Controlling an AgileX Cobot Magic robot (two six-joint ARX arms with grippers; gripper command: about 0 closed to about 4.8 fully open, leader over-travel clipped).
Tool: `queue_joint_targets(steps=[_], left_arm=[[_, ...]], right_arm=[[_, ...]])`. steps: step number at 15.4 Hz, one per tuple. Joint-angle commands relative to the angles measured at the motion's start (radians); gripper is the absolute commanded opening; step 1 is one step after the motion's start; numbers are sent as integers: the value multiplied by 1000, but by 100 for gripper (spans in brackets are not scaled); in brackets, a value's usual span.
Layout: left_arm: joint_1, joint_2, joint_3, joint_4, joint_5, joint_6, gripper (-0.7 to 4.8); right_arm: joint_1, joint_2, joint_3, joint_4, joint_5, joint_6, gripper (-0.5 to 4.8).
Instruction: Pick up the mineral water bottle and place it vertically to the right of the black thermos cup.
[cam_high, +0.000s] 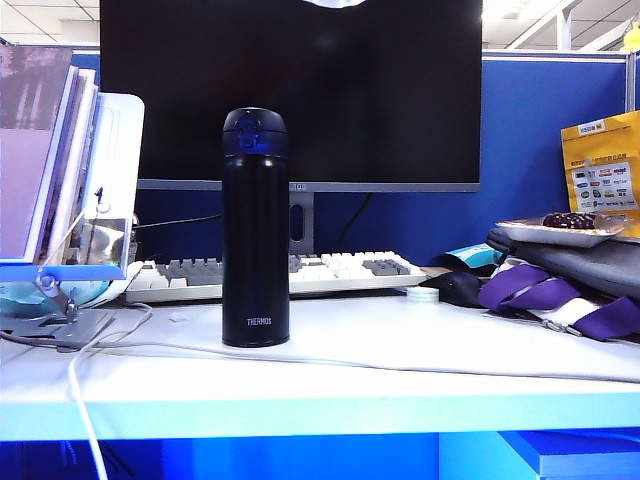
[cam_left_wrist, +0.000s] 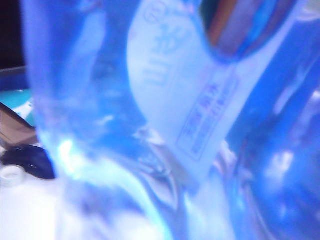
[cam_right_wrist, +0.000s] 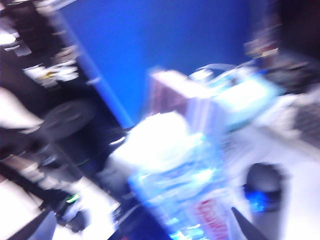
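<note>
Close before both wrist cameras, one clear ribbed plastic mineral water bottle (cam_right_wrist: 185, 190) with a white cap fills the views, absent from the exterior view; whether either gripper holds it I cannot tell; one tall matte black thermos cup (cam_high: 255, 230) stands upright on the white desk (cam_high: 400, 340), one keyboard (cam_high: 330, 272) behind

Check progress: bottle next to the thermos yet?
Done: the mineral water bottle looks picked up. It fills the left wrist view, though the left hand's grip is hidden. In hand: the right hand is open, its fingertips either side of the bottle. Left: standing it right of the black thermos cup. The exterior view shows no bottle and neither hand there.
</note>
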Motion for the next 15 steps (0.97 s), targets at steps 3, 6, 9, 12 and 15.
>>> queue_joint_targets(steps=[3,6,9,12,15], left_arm=[[0,-8,59,67,143,-11,53],[-1,-8,87,74,224,-46,54],[-1,-7,88,21,238,-51,53],[-1,-1,88,7,247,-50,53],[-1,-1,88,5,273,-51,54]], right_arm=[[0,4,3,-18,34,-40,479],[1,17,3,-16,31,-39,479],[20,22,3,1,22,-37,479],[60,30,3,26,23,-36,479],[97,60,3,20,20,-30,479]])
